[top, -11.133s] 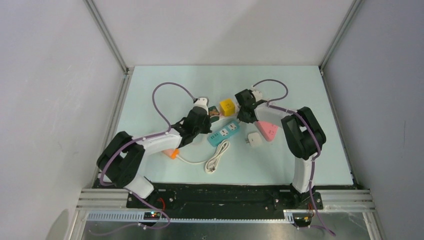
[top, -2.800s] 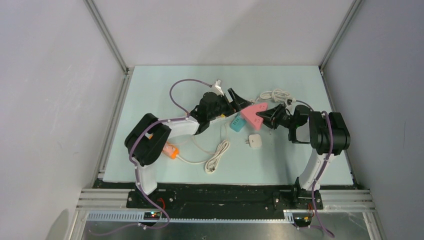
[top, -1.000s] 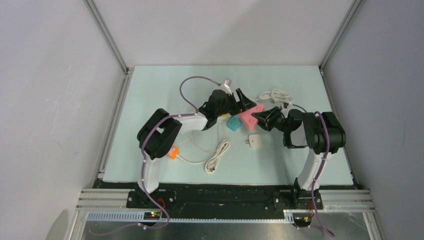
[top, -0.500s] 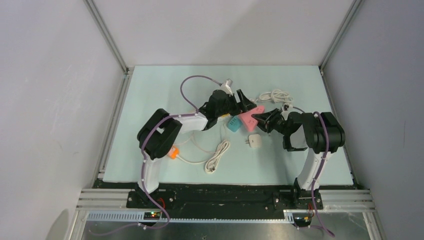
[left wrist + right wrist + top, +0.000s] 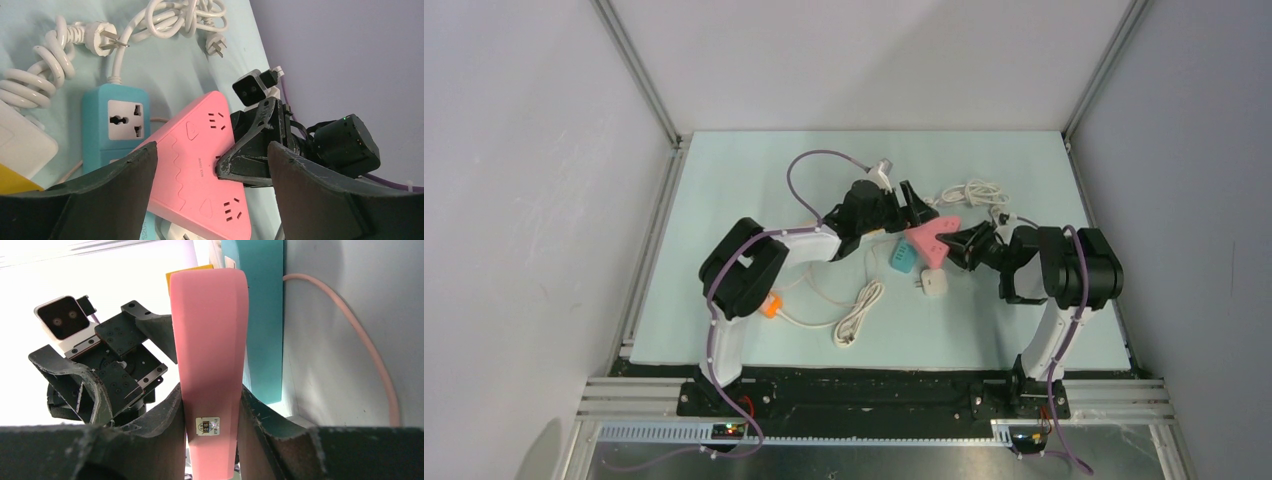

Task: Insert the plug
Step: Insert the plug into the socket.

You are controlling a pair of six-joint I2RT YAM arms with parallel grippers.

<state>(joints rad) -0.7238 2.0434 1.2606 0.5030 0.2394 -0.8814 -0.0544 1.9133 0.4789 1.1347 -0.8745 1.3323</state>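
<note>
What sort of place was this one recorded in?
Most likely a lab robot test cell, not a home or workshop: plain grey wall panels in aluminium framing close in a pale green table mat, and the items look staged, such as a pink power strip and loose white cord.

Top camera overhead, far; wrist cameras close, facing, sharing pink strip (image 5: 197, 150).

Both white-and-black arms reach in toward mid-table, wrists low and facing each other. The left gripper (image 5: 912, 208) has its jaws spread wide. The right gripper (image 5: 959, 243) is pinched tight on a pink triangular plastic power strip (image 5: 927, 240).
</note>
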